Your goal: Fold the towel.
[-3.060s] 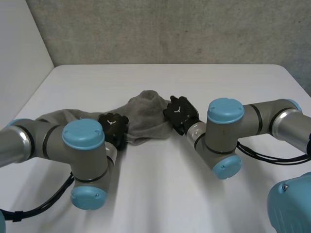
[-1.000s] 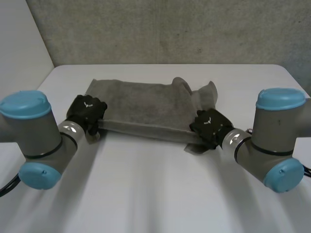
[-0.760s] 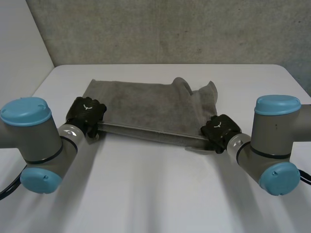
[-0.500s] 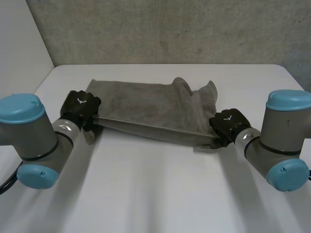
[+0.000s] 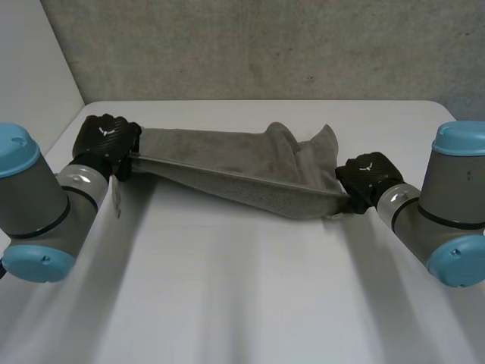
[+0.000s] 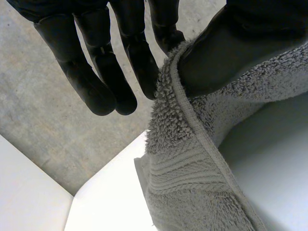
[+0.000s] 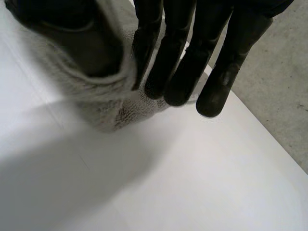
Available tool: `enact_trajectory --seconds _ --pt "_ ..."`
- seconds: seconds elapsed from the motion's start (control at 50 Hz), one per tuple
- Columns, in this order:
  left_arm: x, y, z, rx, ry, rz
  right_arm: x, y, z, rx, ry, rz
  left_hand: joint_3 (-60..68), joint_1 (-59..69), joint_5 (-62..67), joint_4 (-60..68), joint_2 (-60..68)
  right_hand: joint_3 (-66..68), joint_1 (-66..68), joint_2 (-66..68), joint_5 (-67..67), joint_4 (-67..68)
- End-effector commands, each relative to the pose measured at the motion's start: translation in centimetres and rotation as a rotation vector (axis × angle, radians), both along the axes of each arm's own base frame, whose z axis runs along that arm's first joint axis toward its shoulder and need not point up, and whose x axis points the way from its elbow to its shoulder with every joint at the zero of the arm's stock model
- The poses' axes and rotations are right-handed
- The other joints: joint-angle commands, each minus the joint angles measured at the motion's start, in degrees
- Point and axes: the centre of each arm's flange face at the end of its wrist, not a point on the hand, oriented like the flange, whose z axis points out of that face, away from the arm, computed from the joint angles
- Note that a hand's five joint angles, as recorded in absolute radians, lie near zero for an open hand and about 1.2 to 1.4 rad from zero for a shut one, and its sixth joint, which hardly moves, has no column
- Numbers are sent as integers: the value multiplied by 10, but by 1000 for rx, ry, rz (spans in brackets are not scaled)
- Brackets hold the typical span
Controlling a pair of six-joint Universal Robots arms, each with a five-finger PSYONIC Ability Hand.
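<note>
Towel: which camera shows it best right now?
Head view: the towel spans taut between the left hand and right hand, its whole length visible. Left wrist view shows its hemmed edge pinched in that hand; right wrist view shows a bunched end pinched likewise.

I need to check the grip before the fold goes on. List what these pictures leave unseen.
1. Head view: the left hand and right hand show their backs, hiding where each pinches the towel.
2. Head view: bunched folds near the right hand hide part of the towel there.
3. Left wrist view: the picture's edge cuts off most of the towel.
4. Right wrist view: the thumb covers the towel edge it pinches.
</note>
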Motion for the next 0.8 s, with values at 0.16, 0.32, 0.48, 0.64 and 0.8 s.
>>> enact_trajectory --seconds 0.16,0.32,0.48,0.64,0.8 --pt "-1 5 -42 110 -48 -13 -34 -19 20 -83 -26 -91 -295 -230 -382 -281 -278 95 81 83 80 85" --pt "-2 10 -65 170 -80 -22 -32 -18 -10 -4 -4 -78 -470 -405 -557 -456 -453 95 81 83 80 85" --pt "0 9 -72 171 -131 -27 -32 -18 -14 5 3 -75 -470 -405 -557 -456 -453 95 81 83 80 85" --pt "3 10 -75 175 -149 -19 -38 -24 -8 -19 2 -101 -469 -403 -555 -454 -452 95 81 83 80 85" --pt "2 4 -67 120 -158 -14 -37 -24 -2 -34 -2 -101 -89 -23 -175 -75 -72 95 81 83 80 85"
